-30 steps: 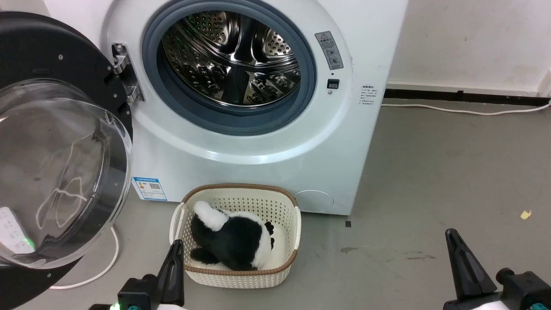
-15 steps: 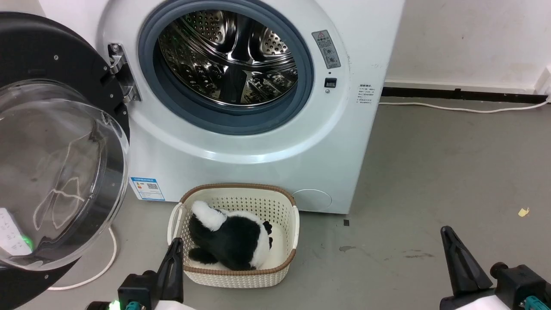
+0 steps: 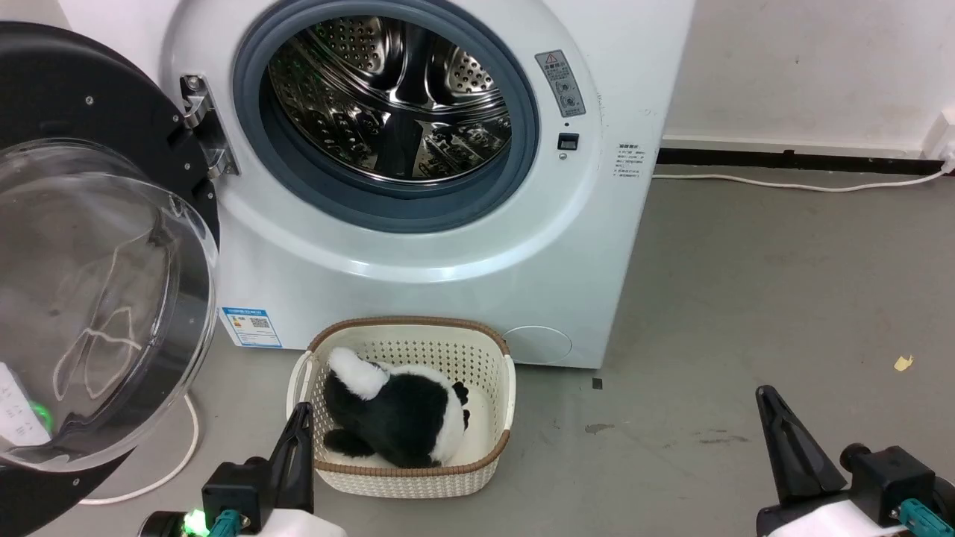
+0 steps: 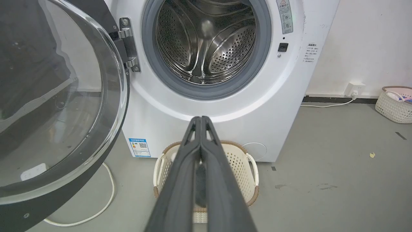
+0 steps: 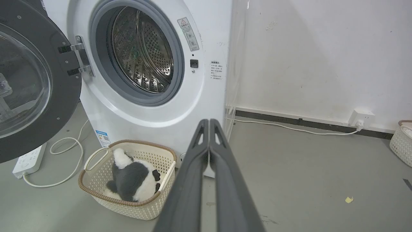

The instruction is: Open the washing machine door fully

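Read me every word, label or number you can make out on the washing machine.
Nothing reads clearly.
Blue-edged energy sticker low on the big white washing machine: QR code and print, too small.
Grey warning label right of the drum opening: a warning triangle, the rest blurred.
Small white printed label further right: too small.

Grey concrete floor [image 3: 783, 283], scuffed white wall [image 3: 806, 67], black skirting [image 3: 791, 158], white cable [image 3: 686, 177] running to wall socket [image 5: 362, 116].

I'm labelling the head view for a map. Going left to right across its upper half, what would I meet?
washing machine door → metal hinge → steel drum → warning label → small text sticker → white cable along the wall
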{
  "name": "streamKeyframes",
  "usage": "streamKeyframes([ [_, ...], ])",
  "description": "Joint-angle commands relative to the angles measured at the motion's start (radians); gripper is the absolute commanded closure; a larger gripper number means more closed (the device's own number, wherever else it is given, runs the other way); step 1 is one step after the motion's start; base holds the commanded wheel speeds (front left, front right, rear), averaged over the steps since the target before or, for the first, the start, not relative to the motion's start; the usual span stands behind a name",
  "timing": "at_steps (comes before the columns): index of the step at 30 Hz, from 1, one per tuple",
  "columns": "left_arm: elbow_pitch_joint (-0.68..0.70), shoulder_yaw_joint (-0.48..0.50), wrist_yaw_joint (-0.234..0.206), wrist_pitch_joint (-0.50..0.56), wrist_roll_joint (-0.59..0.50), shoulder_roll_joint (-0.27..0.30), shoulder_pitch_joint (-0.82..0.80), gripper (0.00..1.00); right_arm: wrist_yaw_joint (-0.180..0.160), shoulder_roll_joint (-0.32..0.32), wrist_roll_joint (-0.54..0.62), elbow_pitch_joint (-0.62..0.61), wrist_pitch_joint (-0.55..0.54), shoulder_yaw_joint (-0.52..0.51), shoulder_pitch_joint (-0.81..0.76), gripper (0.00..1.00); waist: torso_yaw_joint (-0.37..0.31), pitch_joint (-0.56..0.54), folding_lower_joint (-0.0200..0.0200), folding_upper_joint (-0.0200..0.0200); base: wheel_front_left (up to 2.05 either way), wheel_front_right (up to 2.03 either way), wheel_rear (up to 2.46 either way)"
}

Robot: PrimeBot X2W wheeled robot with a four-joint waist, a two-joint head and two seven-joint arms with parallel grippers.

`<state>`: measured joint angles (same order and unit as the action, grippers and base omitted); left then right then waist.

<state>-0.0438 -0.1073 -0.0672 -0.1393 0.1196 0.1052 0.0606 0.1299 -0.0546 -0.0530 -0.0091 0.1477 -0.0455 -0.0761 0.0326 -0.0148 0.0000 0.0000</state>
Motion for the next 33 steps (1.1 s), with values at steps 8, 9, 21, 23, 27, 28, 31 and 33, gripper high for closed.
streamKeyframes([
  [8, 0.008, 0.019, 0.012, 0.023, -0.022, -0.012, -0.02, 1.0, 0.0, 0.002, 0.014, 0.003, -0.021, 0.008, 0.019, 1.0, -0.004, 0.002, 0.0, 0.0, 0.0, 0.0, 0.0],
  [9, 0.009, 0.02, 0.013, 0.024, -0.024, -0.013, -0.02, 1.0, 0.0, 0.002, 0.015, 0.004, -0.023, 0.008, 0.02, 1.0, -0.005, 0.002, 0.0, 0.0, 0.0, 0.0, 0.0],
  [21, 0.016, 0.037, 0.024, 0.047, -0.043, -0.021, -0.028, 1.0, 0.0, 0.003, 0.022, 0.005, -0.048, 0.016, 0.031, 1.0, -0.01, 0.005, 0.0, 0.0, 0.0, 0.0, 0.0],
  [23, 0.017, 0.04, 0.026, 0.051, -0.046, -0.022, -0.03, 1.0, 0.0, 0.003, 0.023, 0.005, -0.052, 0.017, 0.033, 1.0, -0.011, 0.005, 0.0, 0.0, 0.0, 0.0, 0.0],
  [27, 0.019, 0.046, 0.029, 0.059, -0.052, -0.025, -0.032, 1.0, 0.001, 0.003, 0.026, 0.005, -0.06, 0.019, 0.037, 1.0, -0.013, 0.006, 0.0, 0.0, 0.0, 0.0, 0.0],
  [28, 0.019, 0.046, 0.029, 0.059, -0.052, -0.025, -0.032, 1.0, 0.001, 0.003, 0.026, 0.005, -0.06, 0.019, 0.037, 1.0, -0.013, 0.006, 0.0, 0.0, 0.0, 0.0, 0.0],
  [31, 0.022, 0.052, 0.033, 0.066, -0.058, -0.028, -0.035, 1.0, 0.001, 0.003, 0.029, 0.006, -0.069, 0.022, 0.041, 1.0, -0.015, 0.007, 0.0, 0.0, 0.0, 0.0, 0.0],
  [33, 0.022, 0.053, 0.034, 0.068, -0.06, -0.029, -0.036, 1.0, 0.001, 0.003, 0.029, 0.006, -0.071, 0.022, 0.041, 1.0, -0.015, 0.007, 0.0, 0.0, 0.0, 0.0, 0.0],
])
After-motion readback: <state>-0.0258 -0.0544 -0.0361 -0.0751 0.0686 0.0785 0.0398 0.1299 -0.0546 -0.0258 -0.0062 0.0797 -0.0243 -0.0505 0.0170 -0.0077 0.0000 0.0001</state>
